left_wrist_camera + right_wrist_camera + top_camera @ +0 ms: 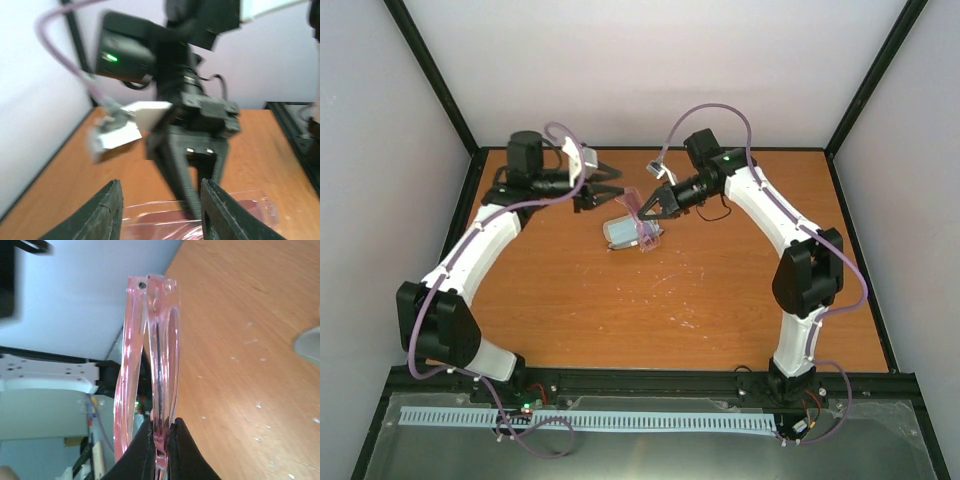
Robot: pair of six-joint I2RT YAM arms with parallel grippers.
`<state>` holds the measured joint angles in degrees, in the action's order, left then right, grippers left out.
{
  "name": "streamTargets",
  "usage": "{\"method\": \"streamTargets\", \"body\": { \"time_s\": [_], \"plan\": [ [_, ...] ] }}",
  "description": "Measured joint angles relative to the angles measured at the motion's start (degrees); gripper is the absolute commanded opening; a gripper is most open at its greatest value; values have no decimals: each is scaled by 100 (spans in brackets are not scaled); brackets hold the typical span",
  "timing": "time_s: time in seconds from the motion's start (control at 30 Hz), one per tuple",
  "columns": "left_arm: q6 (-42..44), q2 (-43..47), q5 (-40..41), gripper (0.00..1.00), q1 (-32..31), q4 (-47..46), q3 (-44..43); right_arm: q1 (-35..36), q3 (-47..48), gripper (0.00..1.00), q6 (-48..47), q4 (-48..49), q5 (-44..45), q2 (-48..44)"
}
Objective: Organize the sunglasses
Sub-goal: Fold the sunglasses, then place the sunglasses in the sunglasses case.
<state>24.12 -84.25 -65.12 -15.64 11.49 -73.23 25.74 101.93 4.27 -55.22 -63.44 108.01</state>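
Your right gripper is clamped on the sunglasses, with the two fingers pinching the thin pink frame near its middle. In the right wrist view the pair is folded and stands edge-on, its pink tinted lens and slim arm lying close together and reaching away from the fingertips.

From above, you hold the glasses over the far middle of the wooden table, between the two arms. They overlap the right edge of the open glasses case with a light blue inside, which stands on the table. You cannot tell from these views whether the frame touches the case or sits just above it.

Your left gripper sits just to the left of the glasses with its fingers spread apart and gripping nothing. In the left wrist view, the pink frame and one finger of the right gripper show in the gap between them.
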Motion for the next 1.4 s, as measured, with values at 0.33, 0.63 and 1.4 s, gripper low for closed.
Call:
{"method": "streamTargets", "body": {
  "time_s": [0.33, 0.63, 1.4],
  "plan": [
    [258, 195, 741, 38, 833, 146, -310, 122, 848, 3, -1298, -925, 3620, 463],
    [820, -199, 1217, 34, 1209, 411, -101, 850, 1252, 3, -2920, -446, 5595, 715],
    [1132, -363, 1394, 33, 1596, 656, 247, 1132, 968, 3, -6220, -46, 6067, 1475]
  ]
}}
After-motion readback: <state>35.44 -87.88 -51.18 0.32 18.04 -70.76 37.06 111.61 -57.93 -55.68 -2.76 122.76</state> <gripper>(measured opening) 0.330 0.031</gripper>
